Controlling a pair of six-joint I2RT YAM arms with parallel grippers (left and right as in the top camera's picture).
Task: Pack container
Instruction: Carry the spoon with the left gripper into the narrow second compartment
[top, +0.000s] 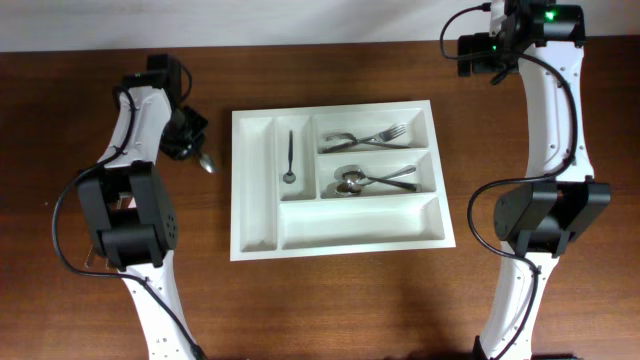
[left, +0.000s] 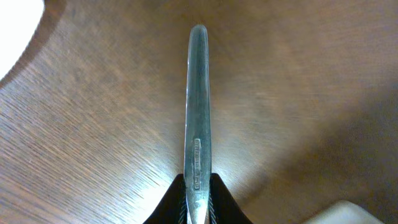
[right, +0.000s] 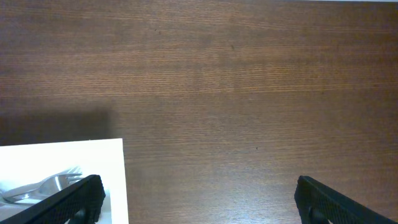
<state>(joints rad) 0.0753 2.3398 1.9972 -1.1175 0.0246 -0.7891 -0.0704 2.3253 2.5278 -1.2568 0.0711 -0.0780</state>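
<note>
The white container (top: 335, 238) lies at the table's middle, with a small dark spoon (top: 289, 157) in a narrow compartment, forks (top: 365, 138) in the top wide one and spoons (top: 372, 180) in the middle one. My left gripper (top: 188, 140) is left of the container, low over the table and shut on a metal spoon (top: 206, 164). In the left wrist view the spoon's handle (left: 198, 93) runs straight up from the closed left gripper (left: 198, 186). My right gripper (top: 480, 55) hangs open beyond the container's far right corner, and the right wrist view shows nothing in the right gripper (right: 199, 205).
Brown wooden table (top: 520, 120) all round. The container's corner (right: 62, 162) and a fork's tines (right: 53, 183) show at the lower left of the right wrist view. A white patch (left: 15, 31) sits in the top left corner of the left wrist view.
</note>
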